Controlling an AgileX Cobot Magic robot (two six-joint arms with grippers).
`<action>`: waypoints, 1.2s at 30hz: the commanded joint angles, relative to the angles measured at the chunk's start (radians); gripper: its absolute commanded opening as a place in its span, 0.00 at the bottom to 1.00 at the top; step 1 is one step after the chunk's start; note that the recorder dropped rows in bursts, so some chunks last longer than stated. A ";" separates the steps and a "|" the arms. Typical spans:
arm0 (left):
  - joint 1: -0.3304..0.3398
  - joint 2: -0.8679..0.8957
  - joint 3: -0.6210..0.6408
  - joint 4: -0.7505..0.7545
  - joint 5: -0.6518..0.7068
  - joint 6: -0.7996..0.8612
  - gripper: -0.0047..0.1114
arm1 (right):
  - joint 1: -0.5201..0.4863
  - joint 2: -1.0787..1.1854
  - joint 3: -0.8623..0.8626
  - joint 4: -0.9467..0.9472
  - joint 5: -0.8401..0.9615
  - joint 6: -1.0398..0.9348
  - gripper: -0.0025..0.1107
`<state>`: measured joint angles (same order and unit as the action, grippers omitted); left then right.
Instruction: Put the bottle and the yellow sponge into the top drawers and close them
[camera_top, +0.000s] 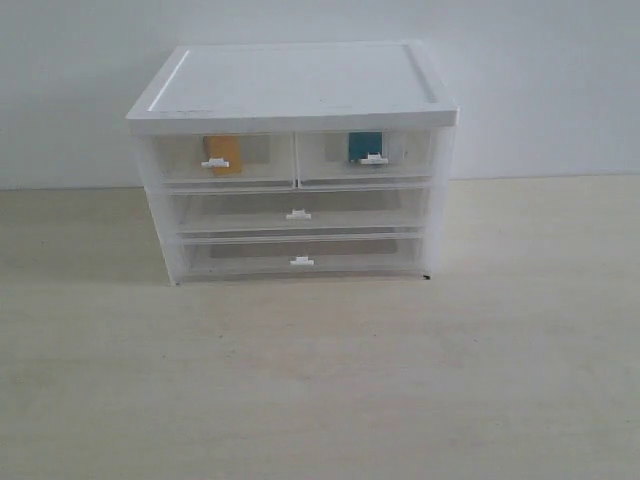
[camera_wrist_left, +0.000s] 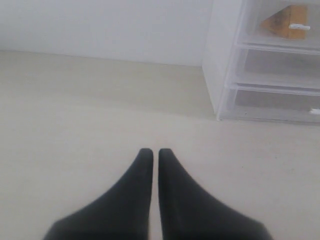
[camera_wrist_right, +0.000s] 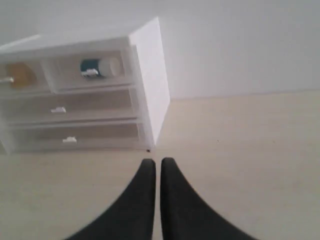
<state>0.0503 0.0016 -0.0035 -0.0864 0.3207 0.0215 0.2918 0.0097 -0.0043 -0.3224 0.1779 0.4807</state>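
a white drawer unit (camera_top: 300, 90) stands far back on a pale tabletop (camera_top: 320, 380). the yellow sponge (camera_top: 224, 152) shows through the clear top left drawer (camera_top: 262, 160), and the bottle (camera_top: 365, 146) through the top right drawer (camera_top: 405, 152). both drawers sit flush, seemingly shut. the left pincer (camera_wrist_left: 155, 152) and right pincer (camera_wrist_right: 158, 162) are closed and empty, hanging apart from the unit, likely because the job looks finished.
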 joint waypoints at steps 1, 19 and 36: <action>0.003 -0.002 0.004 0.002 0.001 -0.007 0.07 | -0.002 0.003 0.004 -0.001 0.106 -0.040 0.02; 0.003 -0.002 0.004 0.002 0.001 -0.007 0.07 | -0.004 -0.010 0.004 0.446 0.148 -0.568 0.02; 0.003 -0.002 0.004 0.002 0.001 -0.007 0.07 | -0.004 -0.010 0.004 0.446 0.162 -0.566 0.02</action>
<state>0.0503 0.0016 -0.0035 -0.0864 0.3207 0.0215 0.2918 0.0064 0.0002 0.1221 0.3386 -0.0763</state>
